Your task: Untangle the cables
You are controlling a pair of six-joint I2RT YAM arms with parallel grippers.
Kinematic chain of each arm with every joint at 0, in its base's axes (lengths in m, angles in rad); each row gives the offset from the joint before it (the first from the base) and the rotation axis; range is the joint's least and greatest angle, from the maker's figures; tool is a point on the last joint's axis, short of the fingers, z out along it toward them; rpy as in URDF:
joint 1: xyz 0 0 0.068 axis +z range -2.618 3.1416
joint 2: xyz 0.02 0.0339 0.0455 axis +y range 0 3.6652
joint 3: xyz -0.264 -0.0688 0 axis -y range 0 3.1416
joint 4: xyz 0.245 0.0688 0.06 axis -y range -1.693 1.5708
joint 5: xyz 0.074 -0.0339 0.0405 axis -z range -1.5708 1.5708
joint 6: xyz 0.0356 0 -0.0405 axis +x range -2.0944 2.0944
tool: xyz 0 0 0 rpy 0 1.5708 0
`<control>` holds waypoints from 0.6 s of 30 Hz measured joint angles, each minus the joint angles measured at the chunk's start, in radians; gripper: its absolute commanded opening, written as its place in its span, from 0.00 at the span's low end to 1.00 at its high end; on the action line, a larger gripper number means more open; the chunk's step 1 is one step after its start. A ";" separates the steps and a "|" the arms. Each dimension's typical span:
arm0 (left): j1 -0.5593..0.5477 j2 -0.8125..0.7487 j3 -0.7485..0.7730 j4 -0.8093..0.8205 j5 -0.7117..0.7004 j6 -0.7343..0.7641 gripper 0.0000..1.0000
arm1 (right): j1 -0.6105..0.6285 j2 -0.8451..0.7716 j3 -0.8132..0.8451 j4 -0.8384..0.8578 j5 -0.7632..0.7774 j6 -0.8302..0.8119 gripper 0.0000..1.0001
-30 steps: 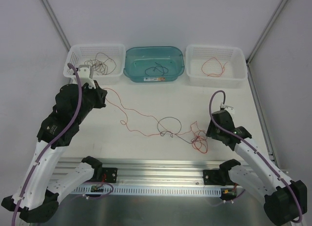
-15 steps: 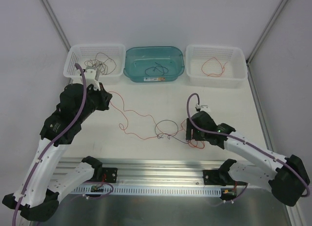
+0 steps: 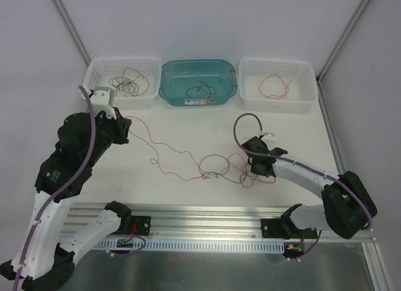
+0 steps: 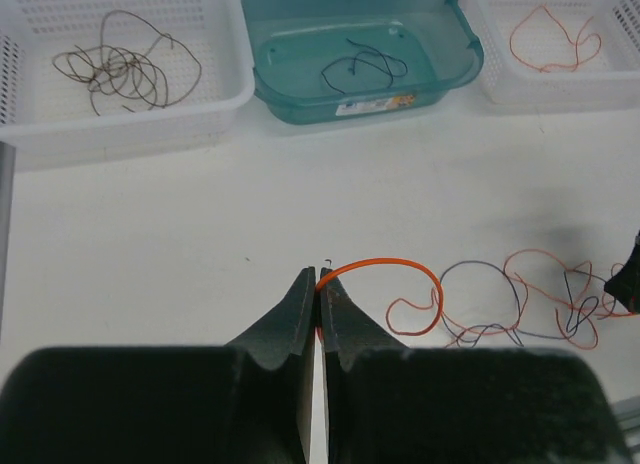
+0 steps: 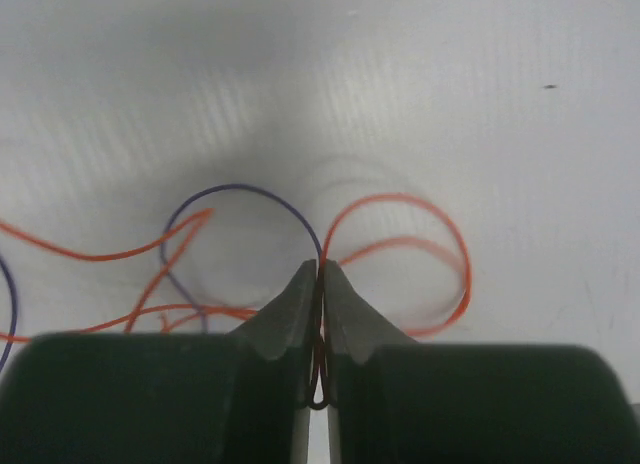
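A long red cable (image 4: 385, 263) runs across the table from my left gripper (image 4: 320, 274) to a small tangle (image 3: 241, 170) of red and dark purple cables. The left gripper (image 3: 127, 121) is shut on a bend in that cable, at the far left of the table. My right gripper (image 5: 320, 266) is shut on the tangle, pinching a dark purple strand (image 5: 240, 187) and an orange strand (image 5: 400, 196) together between its jaws. In the top view the right gripper (image 3: 247, 167) sits at the tangle's right side, beside a dark loop (image 3: 216, 156).
Three containers line the back edge. A white basket (image 3: 94, 74) holds dark wire, a teal tub (image 3: 199, 63) holds a dark strand, and a white basket (image 3: 307, 84) holds a red strand. A metal rail (image 3: 200, 219) runs along the near edge.
The right arm swung left to the tangle, opened, then shut on its strands. The left arm barely moved, with a bend in the red cable still pinched.
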 measured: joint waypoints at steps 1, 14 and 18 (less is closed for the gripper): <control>0.000 -0.002 0.022 -0.008 -0.017 0.008 0.00 | -0.032 -0.011 -0.002 -0.005 0.006 0.003 0.01; 0.000 0.005 0.266 -0.050 -0.388 0.136 0.01 | -0.530 -0.451 0.010 -0.146 0.003 -0.077 0.01; 0.000 0.014 0.324 -0.047 -0.519 0.191 0.02 | -0.552 -0.454 0.041 -0.158 -0.039 -0.109 0.01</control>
